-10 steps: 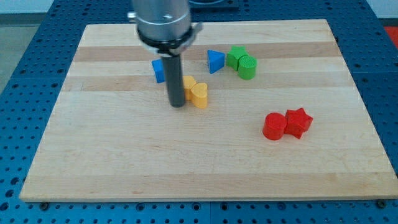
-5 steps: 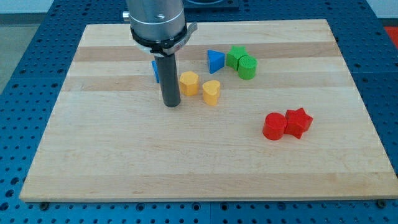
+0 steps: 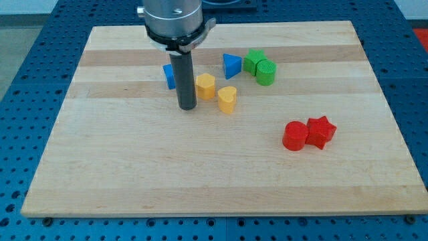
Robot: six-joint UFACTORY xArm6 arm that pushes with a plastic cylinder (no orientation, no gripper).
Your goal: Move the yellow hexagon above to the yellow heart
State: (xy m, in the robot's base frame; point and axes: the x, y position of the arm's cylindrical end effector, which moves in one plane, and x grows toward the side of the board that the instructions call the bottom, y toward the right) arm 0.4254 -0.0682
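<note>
Pushing step under way: my tip (image 3: 186, 107) just left of the yellow hexagon (image 3: 205, 86), itself up-left of the yellow heart (image 3: 227, 99) on the table (image 3: 134, 174). No claw here, only a rod, holding nothing. Next, probably nudging the hexagon rightward, above the heart.

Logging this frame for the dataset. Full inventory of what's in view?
yellow hexagon: 1, yellow, board centre-left, just right of my tip
yellow heart: 1, yellow, lower right of the hexagon, small gap
blue blocks: 2, blue, a triangle toward the view's top; one partly behind the rod
green blocks: 2, green, touching, right of the triangle
red cylinder: 1, red, right side
red star: 1, red, touching the cylinder
wooden board: 1, light wood, on a blue perforated table
my tip: 1, dark rod end, left of the hexagon
</note>
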